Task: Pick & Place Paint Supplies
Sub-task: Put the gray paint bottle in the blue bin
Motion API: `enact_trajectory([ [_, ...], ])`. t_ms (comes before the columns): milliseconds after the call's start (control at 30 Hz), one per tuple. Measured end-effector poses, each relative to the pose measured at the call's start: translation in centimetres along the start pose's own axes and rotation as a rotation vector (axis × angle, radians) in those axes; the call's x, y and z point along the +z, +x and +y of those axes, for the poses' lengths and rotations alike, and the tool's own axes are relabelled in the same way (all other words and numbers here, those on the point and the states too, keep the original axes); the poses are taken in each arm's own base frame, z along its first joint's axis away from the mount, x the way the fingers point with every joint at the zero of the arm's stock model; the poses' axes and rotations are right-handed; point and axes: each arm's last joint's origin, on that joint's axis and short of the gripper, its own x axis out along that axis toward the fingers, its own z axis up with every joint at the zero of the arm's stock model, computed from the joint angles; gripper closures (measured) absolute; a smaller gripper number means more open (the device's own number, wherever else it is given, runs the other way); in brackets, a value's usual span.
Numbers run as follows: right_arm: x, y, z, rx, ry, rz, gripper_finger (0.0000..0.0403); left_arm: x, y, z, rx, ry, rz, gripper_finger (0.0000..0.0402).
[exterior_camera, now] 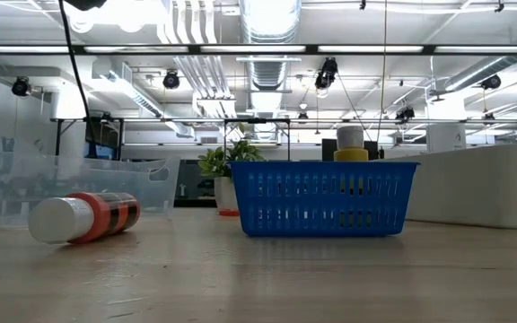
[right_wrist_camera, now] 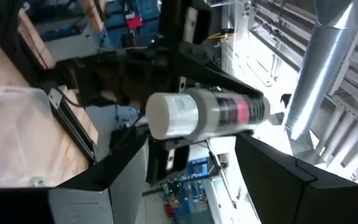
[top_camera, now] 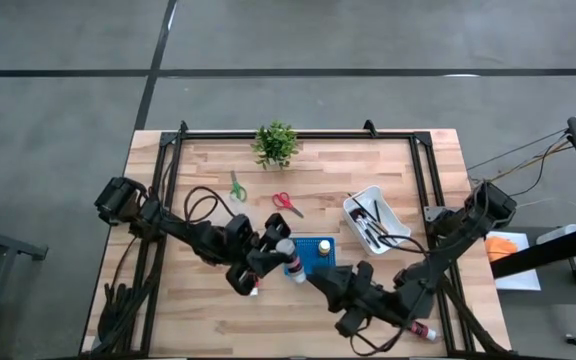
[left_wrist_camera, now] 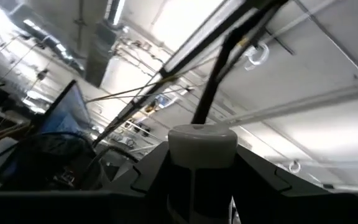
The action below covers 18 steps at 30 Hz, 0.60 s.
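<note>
My left gripper (top_camera: 271, 252) is shut on a dark paint bottle with a white cap (left_wrist_camera: 202, 140), raised over the table's middle. Just to its right, my right gripper (top_camera: 308, 276) is part open and empty. The held bottle is near the blue basket (top_camera: 324, 250), which holds a yellow bottle (exterior_camera: 350, 145). A red-orange bottle (exterior_camera: 83, 217) lies on its side on the table. Green scissors (top_camera: 236, 187) and red scissors (top_camera: 288, 203) lie flat farther back. Brushes rest in the white tray (top_camera: 360, 200). My left gripper pinches the bottle's dark body (left_wrist_camera: 194, 186) below the cap, one finger on each side. The fingers slant upward and the cap points toward the ceiling. The bottle is lifted clear of the table. My right gripper has nothing between the two fingers (right_wrist_camera: 124, 171); my left gripper's bottle is beyond their tips. The fingers point about level, toward the table's left. The bottle is clear of the table; my right pads do not meet it.
A small green plant (top_camera: 275, 143) stands at the far edge. Another bottle (top_camera: 423, 330) lies near the front right, by my right arm. A clear tub (exterior_camera: 61, 184) and a white bin (exterior_camera: 501, 184) show on the table in the low view.
</note>
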Motion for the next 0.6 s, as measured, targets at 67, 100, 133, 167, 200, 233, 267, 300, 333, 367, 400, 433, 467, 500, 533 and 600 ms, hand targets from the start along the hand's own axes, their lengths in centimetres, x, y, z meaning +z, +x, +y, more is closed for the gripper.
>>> enact_trajectory([
  [67, 0.0, -0.2, -0.1, -0.012, 0.035, -0.007, 0.0165, 0.0, 0.0, -0.2, -0.071, 0.039, 0.022, 0.0254],
  [100, 0.0, -0.3, -0.1, -0.016, 0.053, -0.007, 0.0165, 0.0, 0.0, -0.3, -0.122, 0.060, 0.038, 0.0254],
  [133, 0.0, -0.3, -0.1, -0.018, 0.076, -0.007, 0.0165, -0.1, 0.0, -0.4, -0.180, 0.078, 0.057, 0.0254],
  [167, -0.1, -0.3, 0.0, -0.016, 0.096, -0.008, 0.0165, -0.1, -0.1, -0.6, -0.233, 0.093, 0.073, 0.0254],
  [200, -0.2, -0.3, 0.2, -0.012, 0.109, -0.009, 0.0165, -0.2, -0.1, -0.7, -0.273, 0.103, 0.085, 0.0254],
  [233, -0.2, -0.4, 0.4, -0.008, 0.125, -0.010, 0.0165, -0.2, -0.1, -0.8, -0.302, 0.119, 0.091, 0.0254],
  [267, -0.3, -0.4, 0.7, -0.004, 0.142, -0.017, 0.0165, -0.2, -0.1, -0.9, -0.322, 0.137, 0.093, 0.0254],
  [300, -0.3, -0.4, 0.9, 0.000, 0.166, -0.035, 0.0165, -0.3, -0.2, -1.0, -0.330, 0.153, 0.094, 0.0254],
  [333, -0.4, -0.5, 1.1, 0.005, 0.190, -0.050, 0.0165, -0.3, -0.2, -1.0, -0.339, 0.169, 0.098, 0.0254],
  [367, -0.5, -0.6, 1.4, 0.012, 0.210, -0.064, 0.0165, -0.4, -0.2, -1.0, -0.346, 0.178, 0.104, 0.0254],
  [400, -0.6, -0.6, 1.7, 0.018, 0.226, -0.067, 0.0165, -0.4, -0.2, -1.0, -0.358, 0.182, 0.110, 0.0254],
  [433, -0.7, -0.7, 2.0, 0.025, 0.243, -0.068, 0.0165, -0.5, -0.2, -1.0, -0.369, 0.187, 0.120, 0.0254],
  [467, -0.8, -0.7, 2.2, 0.029, 0.264, -0.070, 0.0165, -0.6, -0.2, -1.0, -0.381, 0.197, 0.132, 0.0254],
  [500, -0.9, -0.8, 2.5, 0.034, 0.284, -0.071, 0.0165, -0.8, -0.3, -1.0, -0.384, 0.212, 0.149, 0.0254],
  [533, -1.1, -0.9, 2.8, 0.039, 0.304, -0.070, 0.0165, -1.0, -0.3, -0.9, -0.382, 0.229, 0.170, 0.0254],
  [600, -1.4, -1.1, 3.6, 0.058, 0.333, -0.077, 0.0165, -1.6, -0.4, -0.8, -0.402, 0.281, 0.227, 0.0254],
])
